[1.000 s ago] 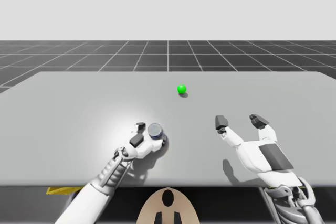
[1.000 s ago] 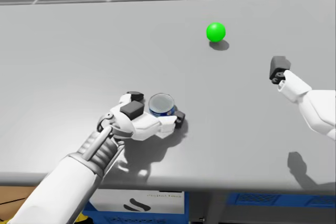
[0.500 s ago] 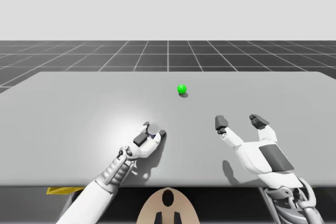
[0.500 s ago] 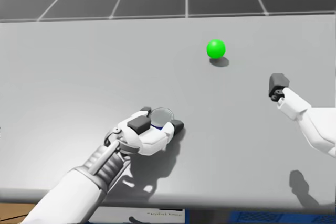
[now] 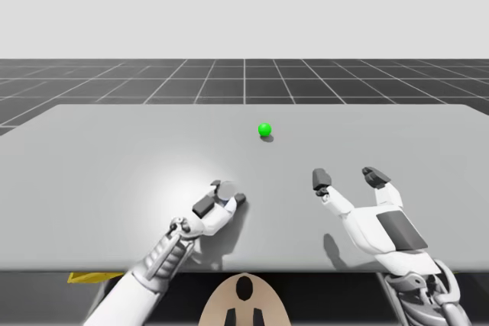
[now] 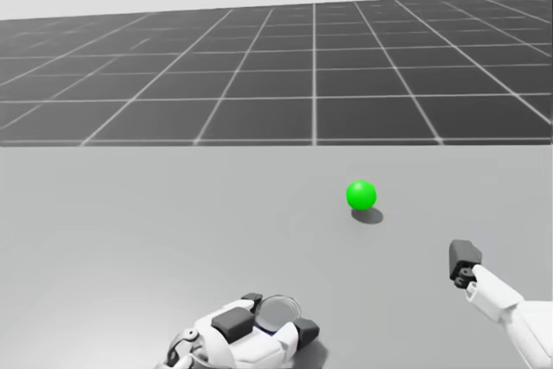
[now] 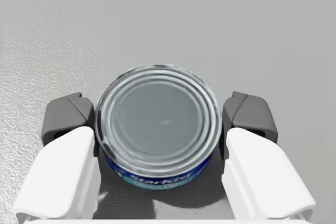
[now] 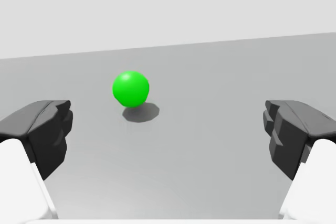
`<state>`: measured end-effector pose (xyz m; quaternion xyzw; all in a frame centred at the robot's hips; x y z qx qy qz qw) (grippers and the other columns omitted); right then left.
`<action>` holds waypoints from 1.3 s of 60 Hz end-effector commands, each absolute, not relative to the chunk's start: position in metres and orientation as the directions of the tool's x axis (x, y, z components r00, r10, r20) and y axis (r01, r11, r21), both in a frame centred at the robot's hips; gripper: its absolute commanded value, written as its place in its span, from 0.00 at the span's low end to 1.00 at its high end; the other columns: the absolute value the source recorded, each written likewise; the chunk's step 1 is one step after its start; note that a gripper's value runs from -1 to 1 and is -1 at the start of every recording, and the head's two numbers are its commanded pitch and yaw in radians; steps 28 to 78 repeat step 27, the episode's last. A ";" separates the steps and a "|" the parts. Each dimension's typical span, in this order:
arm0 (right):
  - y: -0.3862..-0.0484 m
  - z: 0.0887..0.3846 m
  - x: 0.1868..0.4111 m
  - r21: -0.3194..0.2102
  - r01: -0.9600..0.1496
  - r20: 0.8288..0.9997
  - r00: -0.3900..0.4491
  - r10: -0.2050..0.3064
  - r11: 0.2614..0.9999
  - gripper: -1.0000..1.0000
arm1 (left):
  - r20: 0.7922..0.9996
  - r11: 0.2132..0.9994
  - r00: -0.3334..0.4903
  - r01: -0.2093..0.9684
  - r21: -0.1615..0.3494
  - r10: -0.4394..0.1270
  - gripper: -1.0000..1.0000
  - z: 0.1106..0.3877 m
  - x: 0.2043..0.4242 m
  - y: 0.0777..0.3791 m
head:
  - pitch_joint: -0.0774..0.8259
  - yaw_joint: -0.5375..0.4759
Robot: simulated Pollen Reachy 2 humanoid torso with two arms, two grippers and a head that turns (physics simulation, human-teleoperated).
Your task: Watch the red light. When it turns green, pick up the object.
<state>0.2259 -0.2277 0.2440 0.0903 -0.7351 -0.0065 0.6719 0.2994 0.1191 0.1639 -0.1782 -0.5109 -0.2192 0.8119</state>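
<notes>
the green light (image 5: 264, 129) was a small ball that sat on the grey table (image 5: 92, 158), out past both arms. the robot's left gripper (image 5: 227, 191) was pinching the round can (image 5: 225, 187). the can was low and flat, with a shiny silver top and a blue side. in the left wrist view the round can (image 7: 159, 121) sat right between the fingers of the left gripper (image 7: 158, 115), and a dark pad (image 7: 68, 116) pressed on each side of it. a dark shadow lay under the can, but it was not clear if its bottom touched the table. in the head view the left gripper (image 6: 278, 317) and the round can (image 6: 278, 307) were near the robot's side of the table, and the green light (image 6: 361, 194) was farther away and a bit to the right. the robot's right gripper (image 5: 348, 178) was spread wide with nothing between its fingers. it hung a little over the table, well apart from the can. in the right wrist view the right gripper (image 8: 168, 124) pointed toward the green light (image 8: 130, 88), which was ahead of it and nearer to one finger than the other. a dark floor (image 6: 259, 84) with pale lines lay behind the table.
</notes>
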 end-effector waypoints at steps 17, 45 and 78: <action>-0.226 0.240 0.223 0.094 -0.172 0.985 -0.129 -0.117 0.981 0.00 | 0.990 0.840 0.137 0.541 -0.037 -0.045 1.00 0.297 0.293 0.135 | 0.44 0.62; -0.226 0.239 0.222 0.058 -0.197 0.984 -0.153 -0.089 0.979 0.00 | 1.000 0.842 -0.002 0.540 0.006 -0.007 1.00 0.352 0.277 0.141 | 0.43 0.62; -0.226 0.239 0.222 0.058 -0.197 0.984 -0.153 -0.089 0.979 0.00 | 1.000 0.842 -0.002 0.540 0.006 -0.007 1.00 0.352 0.277 0.141 | 0.43 0.62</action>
